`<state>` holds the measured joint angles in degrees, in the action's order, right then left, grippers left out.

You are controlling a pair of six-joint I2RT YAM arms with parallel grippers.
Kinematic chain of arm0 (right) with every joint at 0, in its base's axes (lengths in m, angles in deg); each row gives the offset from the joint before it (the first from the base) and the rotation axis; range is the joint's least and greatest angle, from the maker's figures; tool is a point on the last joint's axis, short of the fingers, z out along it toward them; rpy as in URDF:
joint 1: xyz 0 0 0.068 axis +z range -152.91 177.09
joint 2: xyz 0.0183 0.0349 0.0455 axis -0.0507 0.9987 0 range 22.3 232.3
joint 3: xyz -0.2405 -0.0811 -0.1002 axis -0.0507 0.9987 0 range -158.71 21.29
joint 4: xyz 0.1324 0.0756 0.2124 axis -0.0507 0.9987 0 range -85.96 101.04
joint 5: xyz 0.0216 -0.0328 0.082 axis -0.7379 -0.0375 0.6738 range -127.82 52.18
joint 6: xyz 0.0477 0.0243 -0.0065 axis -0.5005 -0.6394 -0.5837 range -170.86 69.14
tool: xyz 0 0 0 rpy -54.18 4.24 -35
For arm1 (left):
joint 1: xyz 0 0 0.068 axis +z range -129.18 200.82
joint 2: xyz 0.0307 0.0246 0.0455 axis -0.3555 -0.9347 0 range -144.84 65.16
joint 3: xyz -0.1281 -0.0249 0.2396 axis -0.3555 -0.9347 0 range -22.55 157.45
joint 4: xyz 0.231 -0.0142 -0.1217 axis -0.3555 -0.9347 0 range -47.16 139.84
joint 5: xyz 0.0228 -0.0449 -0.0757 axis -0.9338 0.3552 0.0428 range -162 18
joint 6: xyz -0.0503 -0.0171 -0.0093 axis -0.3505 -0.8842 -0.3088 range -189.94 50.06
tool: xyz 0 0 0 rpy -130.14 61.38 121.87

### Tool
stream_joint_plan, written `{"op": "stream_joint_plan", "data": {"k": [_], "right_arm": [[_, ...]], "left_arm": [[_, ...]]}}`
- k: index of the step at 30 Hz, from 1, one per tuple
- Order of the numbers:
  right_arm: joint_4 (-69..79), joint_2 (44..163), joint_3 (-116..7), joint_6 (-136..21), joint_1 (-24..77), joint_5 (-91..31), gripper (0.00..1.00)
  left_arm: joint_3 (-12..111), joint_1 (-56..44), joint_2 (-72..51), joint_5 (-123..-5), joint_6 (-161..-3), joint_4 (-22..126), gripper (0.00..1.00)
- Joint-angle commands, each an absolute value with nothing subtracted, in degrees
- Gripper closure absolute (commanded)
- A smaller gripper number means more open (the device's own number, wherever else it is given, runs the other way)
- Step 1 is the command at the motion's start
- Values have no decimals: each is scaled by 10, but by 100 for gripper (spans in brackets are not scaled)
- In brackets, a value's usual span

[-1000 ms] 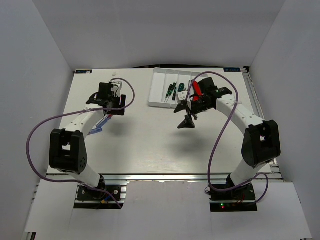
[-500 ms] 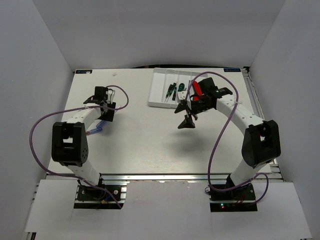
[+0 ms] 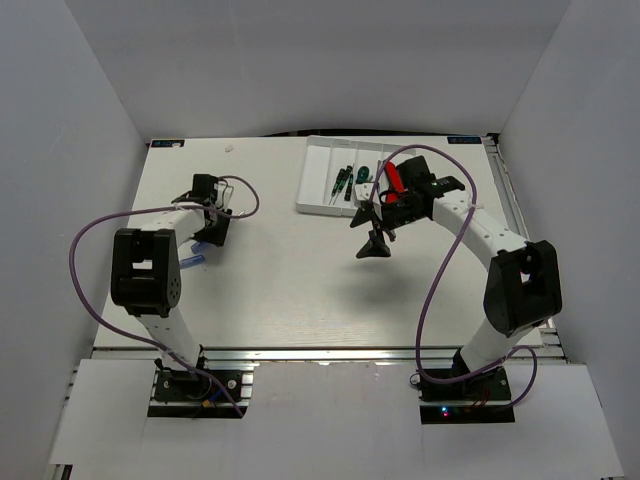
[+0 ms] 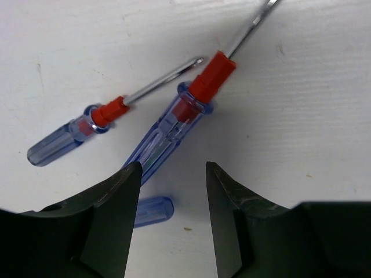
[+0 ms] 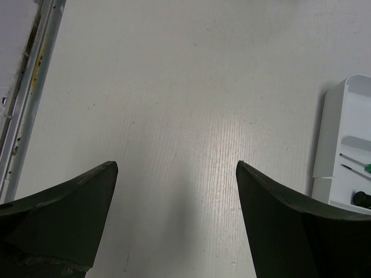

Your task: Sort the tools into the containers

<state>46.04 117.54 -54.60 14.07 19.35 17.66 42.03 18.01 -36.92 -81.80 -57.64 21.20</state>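
Observation:
Three blue-handled screwdrivers lie on the table under my left gripper (image 4: 173, 168): a small one (image 4: 58, 146), a larger one with a red collar (image 4: 168, 130), and a handle end (image 4: 153, 208) beside my left finger. The left gripper is open and empty just above them; in the top view it (image 3: 212, 232) hovers at the left, with a bit of blue handle (image 3: 193, 262) showing. My right gripper (image 3: 368, 232) is open and empty above bare table (image 5: 177, 165), near the white tray (image 3: 318, 165). The tray holds green-handled screwdrivers (image 3: 343, 180) and a red knife (image 3: 393, 178).
The tray's left end (image 5: 348, 145) shows at the right edge of the right wrist view, with a green screwdriver (image 5: 367, 168) in it. Purple cables loop from both arms. The table's left rail (image 5: 29, 98) shows in the right wrist view.
My left arm has folded back, bringing its gripper left and nearer, down over the blue screwdrivers. The right arm has not moved.

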Motion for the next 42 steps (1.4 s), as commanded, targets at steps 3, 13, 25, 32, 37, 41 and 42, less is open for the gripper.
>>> {"op": "stream_joint_plan", "data": {"k": [3, 13, 25, 32, 37, 41, 42], "right_arm": [[458, 1149, -536, 139, 195, 179, 11], [459, 1154, -535, 137, 195, 182, 11], [461, 1156, -537, 137, 195, 182, 11], [465, 1153, -536, 140, 196, 178, 11], [467, 1151, -534, 141, 195, 176, 11], [468, 1151, -532, 141, 196, 176, 10], [468, 1152, -532, 141, 195, 176, 11]], "left_arm": [[450, 186, -383, -799, -563, 216, 42], [466, 186, -353, -777, -568, 215, 44], [464, 186, -345, -770, -564, 222, 44], [474, 187, -366, -788, -544, 229, 44], [479, 187, -378, -797, -537, 230, 44], [478, 191, -385, -794, -534, 233, 44], [477, 192, -391, -792, -533, 233, 44]]}}
